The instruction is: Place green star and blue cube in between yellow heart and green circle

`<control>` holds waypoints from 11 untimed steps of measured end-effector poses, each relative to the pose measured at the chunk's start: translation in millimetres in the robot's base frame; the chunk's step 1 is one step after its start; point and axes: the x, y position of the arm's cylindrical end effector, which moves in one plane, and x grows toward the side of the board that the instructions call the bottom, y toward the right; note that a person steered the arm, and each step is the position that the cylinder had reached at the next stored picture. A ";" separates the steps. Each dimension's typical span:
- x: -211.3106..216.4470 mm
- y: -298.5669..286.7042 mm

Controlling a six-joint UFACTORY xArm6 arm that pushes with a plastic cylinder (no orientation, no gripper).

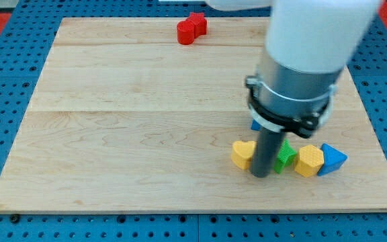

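Note:
My tip (261,175) rests on the board near the view's bottom right, between the yellow heart (242,153) on its left and the green star (287,156) on its right, close to both. A small blue piece (254,125), probably the blue cube, peeks out from behind the arm just above the heart. No green circle shows; the arm may hide it.
A yellow hexagon-like block (309,161) and a blue triangular block (333,159) sit right of the green star in a row. Two red blocks (191,28), one a star, touch at the board's top edge. The wooden board (126,134) ends just below the row.

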 end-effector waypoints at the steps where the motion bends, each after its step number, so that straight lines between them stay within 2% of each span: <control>1: -13.8 -5.6; 3: 36.8 32.2; 4: 14.8 74.0; 5: -12.9 42.6; 7: -15.1 34.5; 9: -83.1 13.7; 11: -159.2 -57.7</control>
